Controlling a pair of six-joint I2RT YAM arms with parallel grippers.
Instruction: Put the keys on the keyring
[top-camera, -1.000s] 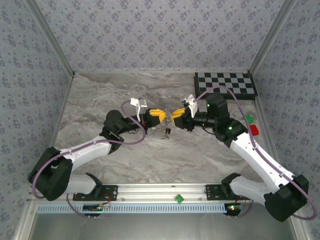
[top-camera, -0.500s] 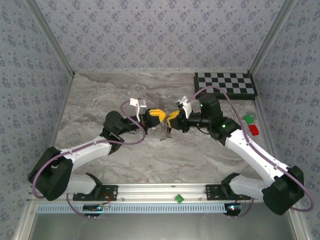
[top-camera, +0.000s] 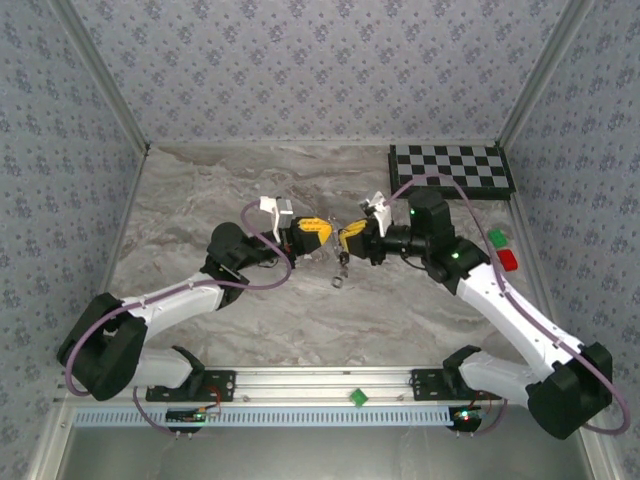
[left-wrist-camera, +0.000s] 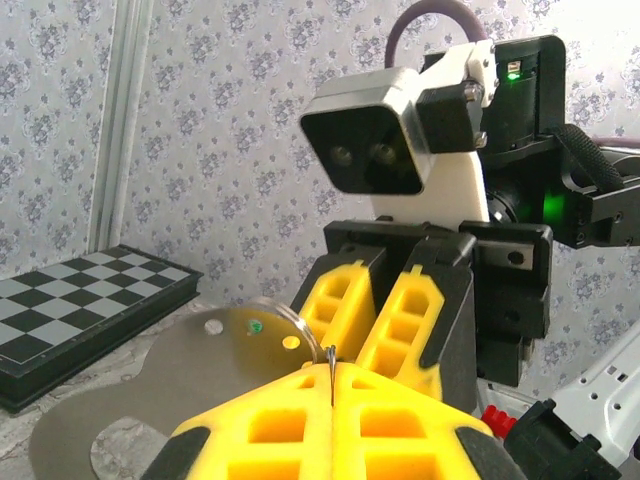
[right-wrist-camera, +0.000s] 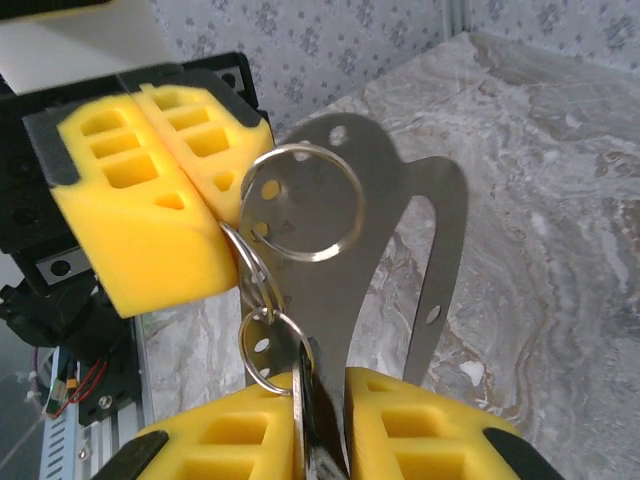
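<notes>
Converging head-on, both arms (left jaws gripping keyring)

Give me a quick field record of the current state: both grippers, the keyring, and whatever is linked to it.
left gripper: shut, pinching the keyring at its rim
right gripper: part open around a thin metal piece; key or plate end, cannot tell
keyring: off the table, between the two facing grippers
smaller rings: chained from the keyring down to the right gripper
metal plate: flat, perforated, behind the rings
hanging bundle: below the grippers, too small to identify
chessboard: far right corner of the table
</notes>
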